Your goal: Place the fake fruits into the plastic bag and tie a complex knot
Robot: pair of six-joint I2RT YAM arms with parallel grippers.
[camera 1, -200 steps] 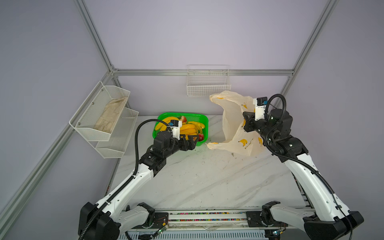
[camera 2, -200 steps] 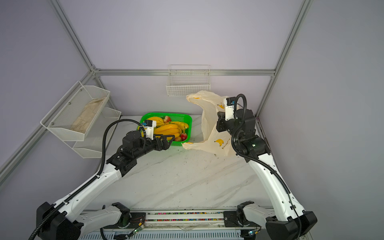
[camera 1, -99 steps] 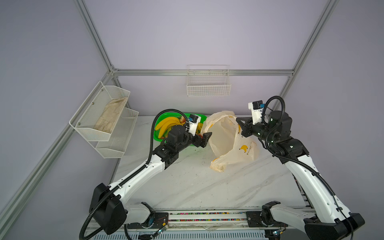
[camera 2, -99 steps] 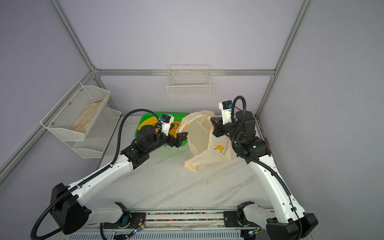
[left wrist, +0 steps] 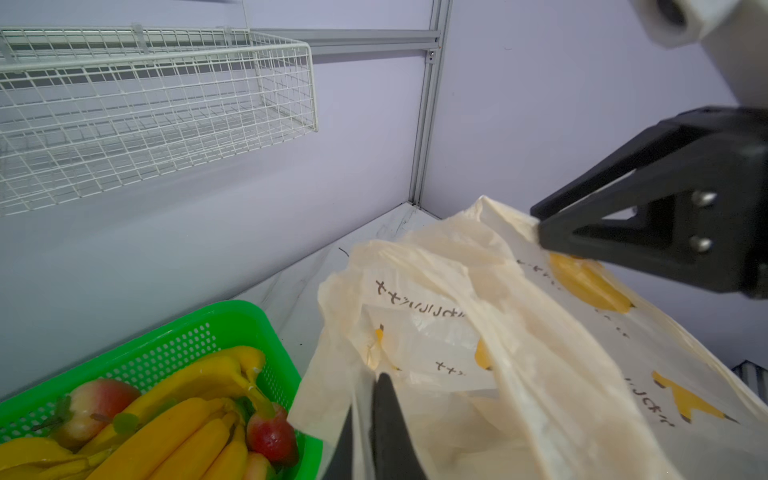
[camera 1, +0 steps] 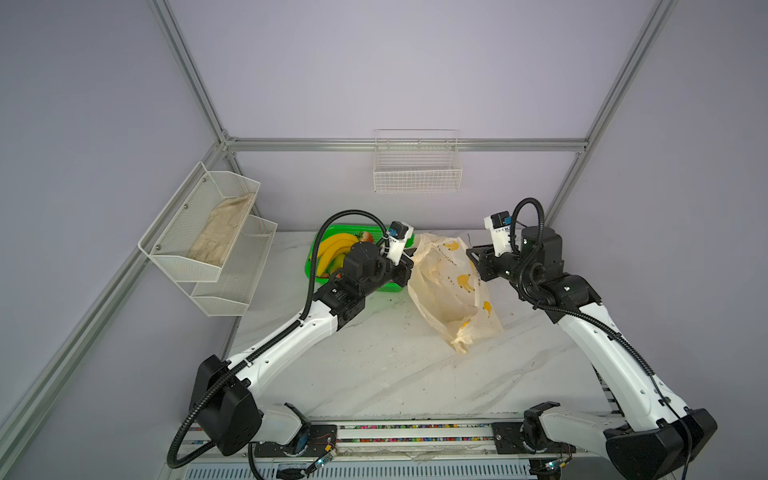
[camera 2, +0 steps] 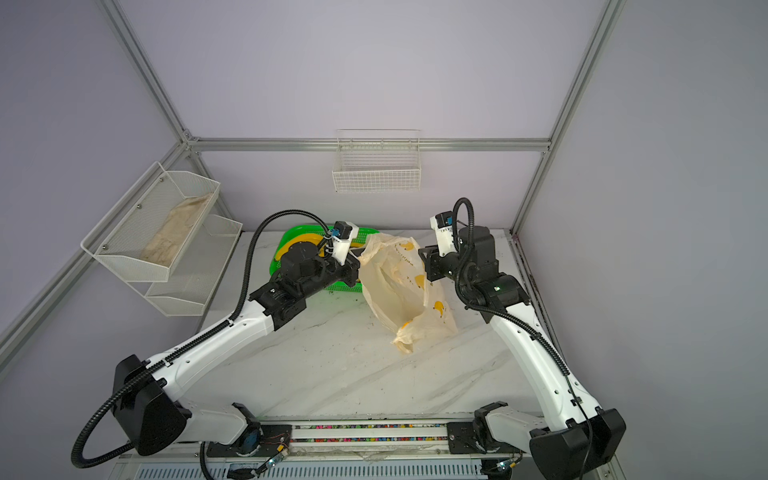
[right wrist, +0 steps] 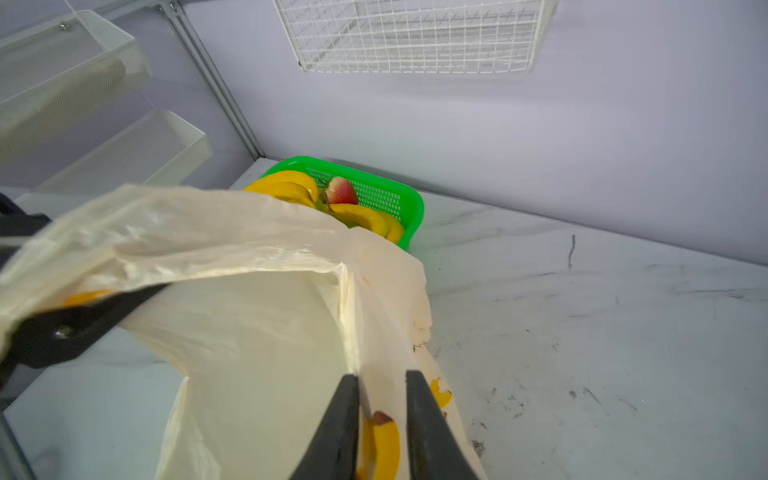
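**Bag rim passes to my left claw; fruit untouched**

In both top views my left claw (camera 1: 409, 261) (camera 2: 356, 266) has crossed over from the green basket (camera 1: 353, 227) and is clenched on the near rim of the plastic bag (camera 1: 449, 299) (camera 2: 399, 291). A second ago it hung wide apart by the basket. My right claw (camera 1: 471, 253) (camera 2: 422, 253), which held the bag aloft then, has come down. The bag now sags between my two claws, its bottom lying on the surface (camera 1: 374, 353). The fake fruits (camera 1: 332, 249) sit in the basket just behind my left claw.

From the left wrist, my left claw (left wrist: 376, 395) is pinched tight with bag film gathered round it. My right claw (left wrist: 540, 226) meets the far rim of the plastic bag (left wrist: 519, 332). The fake fruits (left wrist: 187, 407) lie in the green basket (left wrist: 187, 332) beside my left claw.

From the right wrist, my right claw (right wrist: 382, 382) has its jaws apart, with the film's edge running loose through the gap, so I read it as released. The plastic bag (right wrist: 257, 332) stretches from it toward my left claw (right wrist: 137, 299).

I judge this a handover. My left claw now carries the mouth and my right is freeing itself, perhaps for the fruit. Nothing is bagged yet, since the bananas on the film are only print, and tying is far off. With one rim let go, the mouth may slump shut.
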